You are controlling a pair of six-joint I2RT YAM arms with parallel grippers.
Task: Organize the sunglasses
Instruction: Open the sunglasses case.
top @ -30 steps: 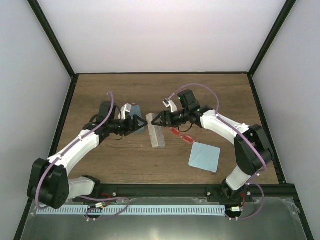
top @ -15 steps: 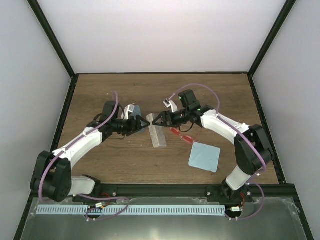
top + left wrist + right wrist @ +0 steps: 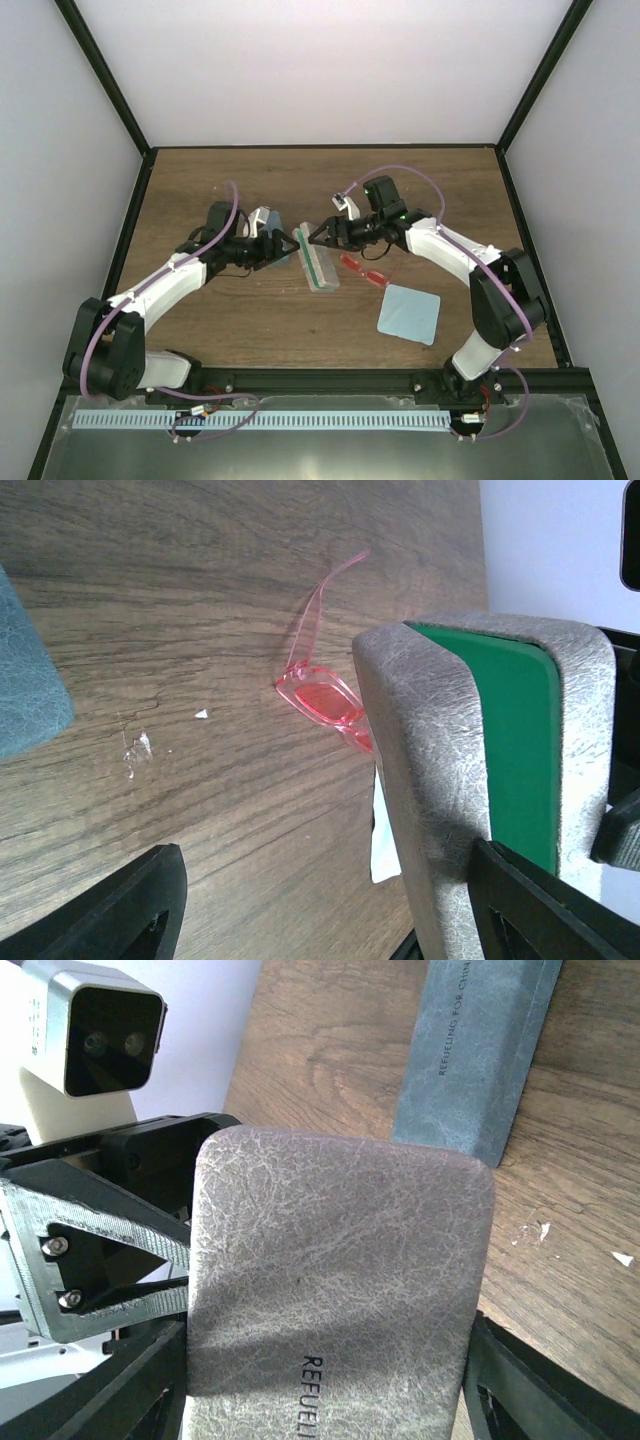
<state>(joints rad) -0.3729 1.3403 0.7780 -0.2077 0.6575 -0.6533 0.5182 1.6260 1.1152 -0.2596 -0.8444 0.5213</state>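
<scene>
Top external is showing the grey case [image 3: 322,268] held up above mid-desk w/ its green lining exposed, so I'm judging it open or partway open. I'm seeing nothing inside it. The sunglasses [image 3: 364,269] are lying on the bare desk [image 3: 200,320] just right of the case, near the middle, w/ one arm sticking out unfolded in the left wrist view. So I'm reading the job as barely begun: the case is getting readied, and the pick, fold and stow are not yet done.

The right gripper [image 3: 308,237] is at the case's far end. Its wrist cam is showing the grey shell filling the gap btwn the jaws, so I'm calling it clamped on the case. The left gripper [image 3: 288,246] is meeting the case's left side w/ jaws spread wide and the case's edge btwn them.

The cloth [image 3: 409,315] is lying toward the near right corner. A blue case [image 3: 480,1050] is sitting closed beyond the grey one, contents hidden.
</scene>
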